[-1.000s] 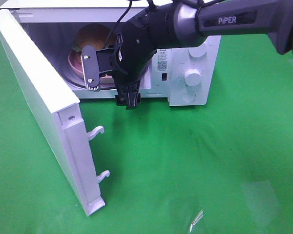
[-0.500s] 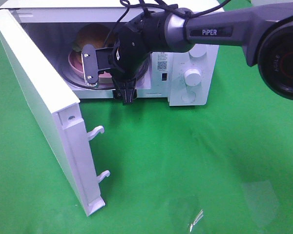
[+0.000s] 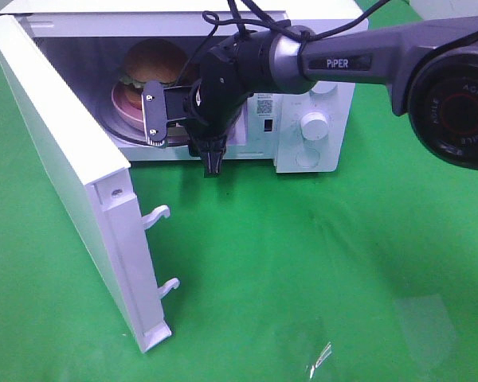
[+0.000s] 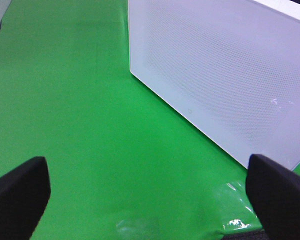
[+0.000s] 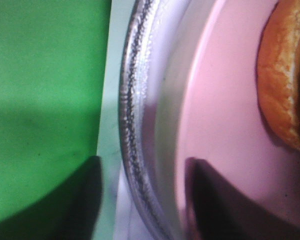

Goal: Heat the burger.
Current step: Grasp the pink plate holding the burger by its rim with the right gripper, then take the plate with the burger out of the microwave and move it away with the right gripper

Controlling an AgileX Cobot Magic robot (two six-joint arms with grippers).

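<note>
The burger [image 3: 153,65] is sitting on its plate [image 3: 127,113] inside the oven [image 3: 319,87] at upper left — the right gripper [image 3: 161,126] is straddling the plate's rim, jaws apart, the left gripper [image 4: 150,192] is gaping over bare cloth, and the door [image 3: 80,191] is hanging open — shutting and starting remain.

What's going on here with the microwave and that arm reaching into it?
The right end effector is at the mouth of the open microwave, right by the pink plate that carries the burger. Plate and burger sit inside on the glass turntable. Whether the end effector is touching the plate's rim is unclear. The door is swung wide open. The left end effector is open over the green mat, holding nothing.
</note>
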